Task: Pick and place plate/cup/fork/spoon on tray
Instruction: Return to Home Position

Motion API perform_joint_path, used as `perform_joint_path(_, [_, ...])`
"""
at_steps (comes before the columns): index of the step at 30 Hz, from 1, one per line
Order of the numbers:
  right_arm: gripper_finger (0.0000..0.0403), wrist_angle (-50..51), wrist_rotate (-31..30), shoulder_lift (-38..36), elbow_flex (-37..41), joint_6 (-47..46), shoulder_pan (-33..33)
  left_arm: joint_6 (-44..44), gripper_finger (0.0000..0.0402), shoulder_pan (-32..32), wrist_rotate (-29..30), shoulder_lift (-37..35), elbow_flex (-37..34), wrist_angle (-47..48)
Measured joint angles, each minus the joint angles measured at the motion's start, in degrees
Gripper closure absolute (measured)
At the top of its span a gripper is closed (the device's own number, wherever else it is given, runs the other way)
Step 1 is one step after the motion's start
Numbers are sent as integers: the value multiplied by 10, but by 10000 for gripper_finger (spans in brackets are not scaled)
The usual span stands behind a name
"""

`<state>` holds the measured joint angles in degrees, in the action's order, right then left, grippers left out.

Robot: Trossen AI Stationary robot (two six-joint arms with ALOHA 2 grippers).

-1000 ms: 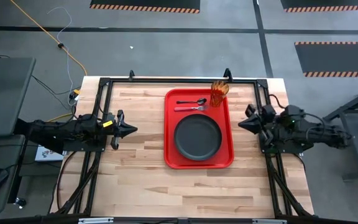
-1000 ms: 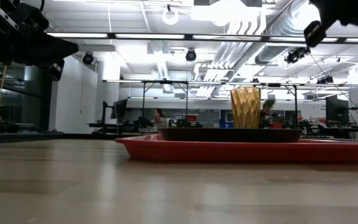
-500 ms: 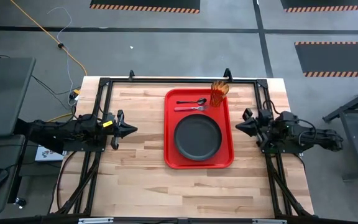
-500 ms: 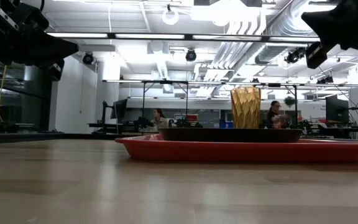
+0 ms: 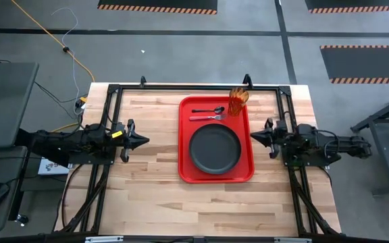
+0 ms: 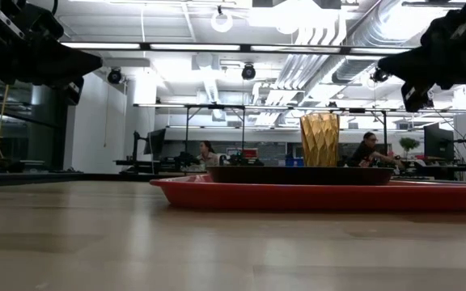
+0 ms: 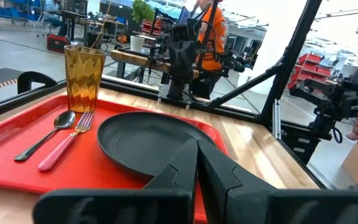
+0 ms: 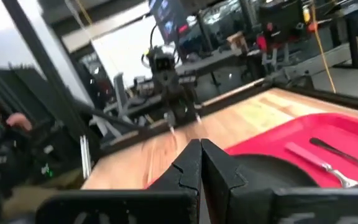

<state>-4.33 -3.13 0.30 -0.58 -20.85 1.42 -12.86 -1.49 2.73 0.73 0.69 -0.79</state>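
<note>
The red tray lies mid-table. On it sit the dark plate, the amber cup upright at its far right corner, the dark spoon and the pink-handled fork. All also show in the left wrist view: plate, cup, spoon, fork. My left gripper is shut and empty, left of the tray. My right gripper is shut and empty, just off the tray's right rim.
Black frame rails run along the table's far edge and down both sides. Bare wood lies left of the tray and along the near edge. People move in the room beyond the table.
My right gripper has moved toward the table's left edge, closing on the tray's right rim, has come lower and has levelled out. My left arm has kept still. Nothing on the tray has moved.
</note>
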Motion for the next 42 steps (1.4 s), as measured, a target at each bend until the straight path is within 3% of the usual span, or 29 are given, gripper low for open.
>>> perform_joint_path(12, [403, 32, 8, 0, 0, 48, -28, 0, 398, 0, 0, 0, 0, 0])
perform_joint_path(42, [403, 37, 36, 1, 0, 29, -28, 0, 398, 0, 0, 0, 0, 0])
